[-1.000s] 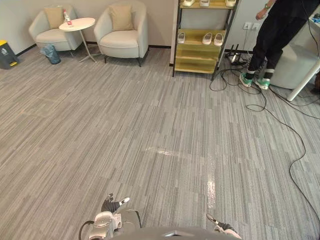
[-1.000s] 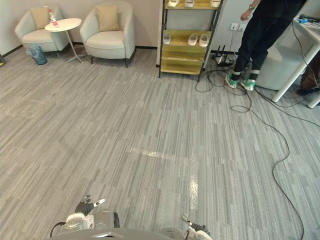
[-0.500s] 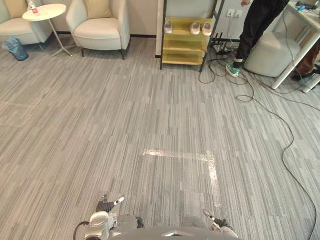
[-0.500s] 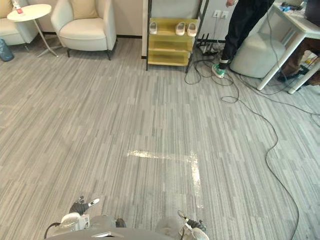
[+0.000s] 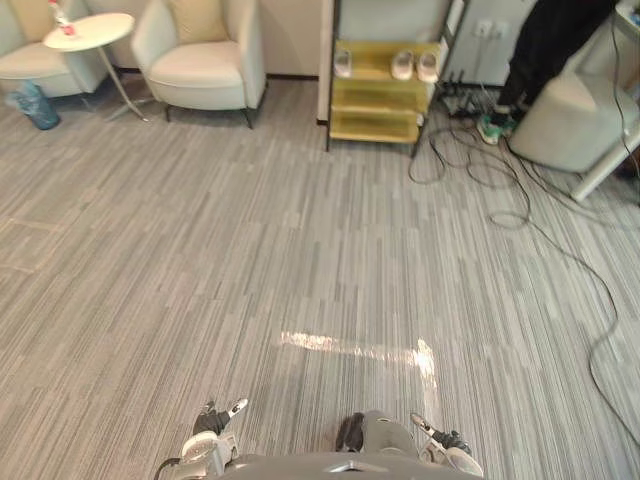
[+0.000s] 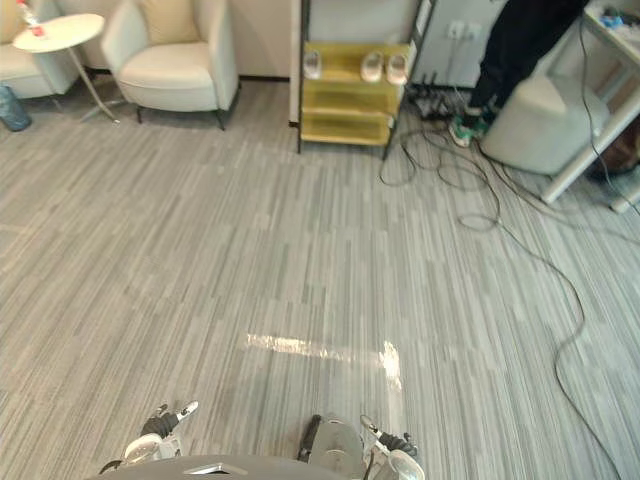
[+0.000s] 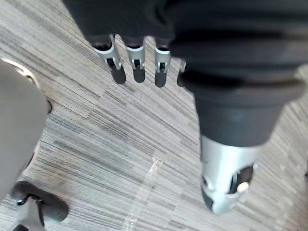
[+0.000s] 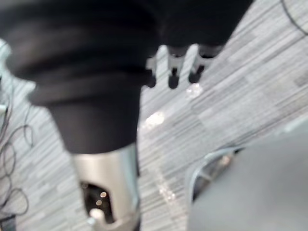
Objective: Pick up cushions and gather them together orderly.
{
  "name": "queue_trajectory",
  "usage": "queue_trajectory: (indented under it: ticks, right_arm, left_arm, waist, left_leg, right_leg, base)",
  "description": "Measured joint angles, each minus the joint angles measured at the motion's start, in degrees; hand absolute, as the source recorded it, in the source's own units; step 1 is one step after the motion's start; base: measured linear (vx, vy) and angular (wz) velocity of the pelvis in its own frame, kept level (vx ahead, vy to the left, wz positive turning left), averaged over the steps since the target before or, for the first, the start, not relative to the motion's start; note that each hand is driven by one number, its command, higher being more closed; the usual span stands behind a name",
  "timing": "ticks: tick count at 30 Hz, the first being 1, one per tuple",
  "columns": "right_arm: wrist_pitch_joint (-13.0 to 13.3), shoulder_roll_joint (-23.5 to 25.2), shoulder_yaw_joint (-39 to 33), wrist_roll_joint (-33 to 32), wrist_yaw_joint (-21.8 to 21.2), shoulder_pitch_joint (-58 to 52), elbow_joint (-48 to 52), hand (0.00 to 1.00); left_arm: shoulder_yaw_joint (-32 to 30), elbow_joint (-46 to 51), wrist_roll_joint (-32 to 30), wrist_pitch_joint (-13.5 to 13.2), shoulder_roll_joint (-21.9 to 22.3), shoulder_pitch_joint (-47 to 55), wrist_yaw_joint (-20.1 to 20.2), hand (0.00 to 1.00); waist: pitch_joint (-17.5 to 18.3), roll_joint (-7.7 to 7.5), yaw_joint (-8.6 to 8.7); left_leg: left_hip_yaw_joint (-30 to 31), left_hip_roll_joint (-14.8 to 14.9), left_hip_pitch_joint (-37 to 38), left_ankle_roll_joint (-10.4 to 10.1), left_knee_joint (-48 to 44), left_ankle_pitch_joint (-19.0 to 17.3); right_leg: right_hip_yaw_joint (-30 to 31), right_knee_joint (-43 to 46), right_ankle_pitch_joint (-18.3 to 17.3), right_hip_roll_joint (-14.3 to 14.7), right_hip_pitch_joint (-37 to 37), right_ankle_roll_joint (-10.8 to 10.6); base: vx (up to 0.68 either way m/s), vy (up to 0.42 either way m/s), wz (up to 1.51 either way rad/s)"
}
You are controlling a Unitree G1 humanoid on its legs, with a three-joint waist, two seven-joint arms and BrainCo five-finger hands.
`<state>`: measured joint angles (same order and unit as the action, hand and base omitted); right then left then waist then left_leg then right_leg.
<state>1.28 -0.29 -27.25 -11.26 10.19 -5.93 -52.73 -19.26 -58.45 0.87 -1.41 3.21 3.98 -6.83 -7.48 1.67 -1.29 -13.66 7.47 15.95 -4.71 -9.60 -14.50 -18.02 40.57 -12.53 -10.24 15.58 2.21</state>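
— Where are the cushions from where you stand?

— Both lie far ahead and off to my left. 1 tan cushion (image 5: 198, 18) stands against the back of the nearer armchair (image 5: 205, 70). The other cushion (image 5: 30, 14) stands in the far armchair (image 5: 45, 65) at the room's corner. The round table (image 5: 90, 30) is between the 2 chairs, so the cushions sit well apart, not gathered.

— Which hand is closer?

— My left hand (image 5: 212, 428), by a little, since the chairs are on that side. My right hand (image 5: 445, 452) hangs low on the other side. Each cushion leans upright with its broad face toward me. Their tops are cut off, so I cannot tell a long axis.

— Holding anything?

— No. In both wrist views my fingers (image 7: 136, 57) hang straight and relaxed over bare carpet (image 5: 300, 250), and each hand is empty.

— Anything different from half a second ago?

— The whole picture has shifted, so my head camera moved. The shiny tape mark (image 5: 350, 350) now sits lower in view, nearer my body. The shoe shelf (image 5: 385, 95) and the person (image 5: 545, 45) beside it sit further right. Both hands hang low as before.
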Motion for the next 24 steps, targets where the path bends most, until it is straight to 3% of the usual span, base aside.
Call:
queue_trajectory:
  ticks: [1,4,5,6,7,9,11,14,15,17,19,24]
  right_arm:
    - [-0.29,0.91,0.09,0.04,-0.26,-0.29,-0.19,0.0]
    - [-0.28,1.84,-1.46,0.38,-0.92,0.07,-0.49,0.0]
    - [-0.33,1.1,-2.35,0.25,-1.17,-0.18,-0.45,0.0]
    - [-0.32,0.59,-2.32,0.35,-1.26,-0.2,-0.48,0.0]
    - [-0.37,-0.17,-2.2,0.35,-1.25,-0.45,-0.5,0.0]
    - [-0.29,-0.69,-2.35,0.4,-1.15,0.23,-2.04,0.0]
    - [-0.43,-1.52,-2.44,0.39,-1.15,1.42,-4.65,0.0]
    - [-0.55,-1.9,-2.78,0.35,-0.83,2.43,-6.79,0.0]
    - [-0.57,-2.17,-3.09,0.43,-0.85,2.37,-6.86,0.0]
    - [-1.05,-0.98,-3.48,0.56,-0.86,1.88,-7.16,0.0]
    - [-1.08,0.23,-3.86,1.15,-0.87,2.19,-6.93,0.0]
    - [-1.1,0.86,-4.97,1.67,-0.95,1.95,-6.76,0.0]
  left_arm:
    - [-1.03,0.0,0.0,-0.06,-0.7,0.49,-0.08,0.0]
    - [-2.71,-0.67,0.06,0.03,0.08,0.77,0.02,0.0]
    - [-3.23,0.12,0.05,0.0,0.15,0.83,0.11,0.0]
    - [-3.19,0.45,0.12,0.06,0.36,1.09,0.17,0.0]
    - [-3.24,0.73,0.11,0.04,0.55,1.59,0.15,0.0]
    - [-3.07,0.81,0.07,0.02,0.71,1.71,0.18,0.0]
    - [-2.52,1.06,0.07,-0.19,0.68,1.72,0.22,0.0]
    - [-0.63,1.06,0.06,-0.44,0.28,1.15,0.21,0.0]
    - [0.55,0.93,0.04,-0.45,0.4,1.12,0.23,0.0]
    - [1.84,0.41,0.05,-0.55,-0.79,0.67,1.01,0.0]
    - [1.96,0.23,0.02,-0.47,-1.9,-0.19,1.05,0.0]
    - [2.03,-0.46,0.01,-0.42,-2.19,-0.26,1.05,0.0]
  waist:
    - [1.15,-1.29,-0.23]
    - [2.2,-0.25,-0.35]
    - [2.3,1.58,-0.47]
    - [2.28,2.59,-0.59]
    - [2.06,3.71,-0.84]
    - [2.21,4.22,-1.72]
    - [2.21,4.15,-1.83]
    - [1.94,3.67,-1.94]
    - [2.02,3.99,-1.86]
    - [2.48,1.5,-1.84]
    - [1.78,-0.37,-2.05]
    - [1.86,-0.79,-2.02]
  left_leg:
    - [0.5,-0.59,-0.1,-0.98,0.08,-1.12]
    - [2.36,1.87,-4.18,-1.68,-6.52,-1.85]
    - [3.6,4.77,-10.34,-1.1,-19.01,-1.45]
    - [3.69,6.33,-12.91,-0.36,-24.6,-0.56]
    - [2.82,9.38,-16.68,0.82,-34.17,3.39]
    - [1.4,9.82,-19.72,0.96,-39.73,1.98]
    - [0.98,7.82,-22.06,0.37,-36.56,-0.04]
    - [2.37,2.74,-23.81,-0.79,-19.93,-1.61]
    - [4.37,0.84,-22.64,-0.11,-10.31,4.39]
    - [4.21,-2.32,-19.62,1.43,-6.52,6.14]
    - [3.88,-3.39,-18.9,1.54,-6.21,6.16]
    - [4.12,-4.13,-16.35,1.93,-4.9,6.19]
  right_leg:
    - [1.24,-2.19,-2.96,-0.38,-0.77,-1.72]
    - [-0.46,-7.79,-4.78,2.16,-3.47,-2.57]
    - [-1.49,-12.69,-3.64,4.43,-5.99,-2.68]
    - [-1.52,-14.58,-2.99,5.71,-7.33,-2.51]
    - [-1.04,-18.39,-1.67,8.1,-10.26,-1.81]
    - [1.44,-22.13,-0.15,9.19,-13.55,-0.69]
    - [3.08,-25.72,2.09,9.18,-15.35,-1.35]
    - [5.05,-27.99,3.67,7.57,-16.85,-2.45]
    - [5.06,-28.31,3.87,7.38,-17.61,-3.39]
    - [5.27,-30.5,4.73,5.55,-19.17,-5.5]
    - [5.24,-31.3,4.93,4.41,-20.46,-5.65]
    - [5.06,-31.29,6.43,3.92,-22.13,-5.52]
  base:
    - [0.13,-0.07,0.39]
    - [0.14,-0.123,0.28]
    - [0.07,-0.1,0.01]
    - [0.11,-0.094,-0.23]
    - [0.13,-0.029,-0.39]
    - [0.22,-0.02,-0.64]
    - [0.2,0.029,-0.66]
    - [0.23,0.137,-0.37]
    - [0.22,0.175,-0.09]
    - [0.22,0.164,0.05]
    - [0.14,0.136,0.1]
    - [0.05,0.074,0.05]
